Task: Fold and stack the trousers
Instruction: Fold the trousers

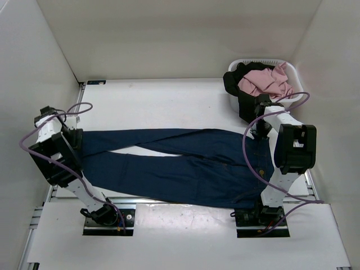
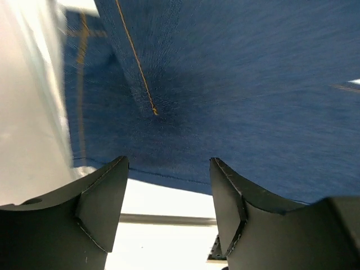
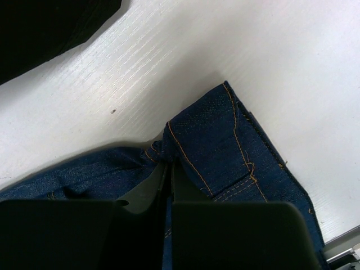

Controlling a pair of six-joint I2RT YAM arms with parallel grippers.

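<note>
Left gripper (image 2: 169, 169) gapes open and empty above a leg hem. Right gripper (image 3: 167, 167) is closed, pinching a waistband corner. The trousers (image 1: 185, 160) lie flat, waist nearest the basket (image 1: 256, 60), legs stretching away from it. Denim is probably heavy, limp and grippy, so hems and waistband are the places to hold. How deep the pinch goes is hidden.

White table (image 1: 169, 101), matte, evenly lit, soft shadows. Plain white walls (image 1: 169, 34) close in the table at left, back and right. Metal rail (image 1: 146, 200) along the table's near side.
</note>
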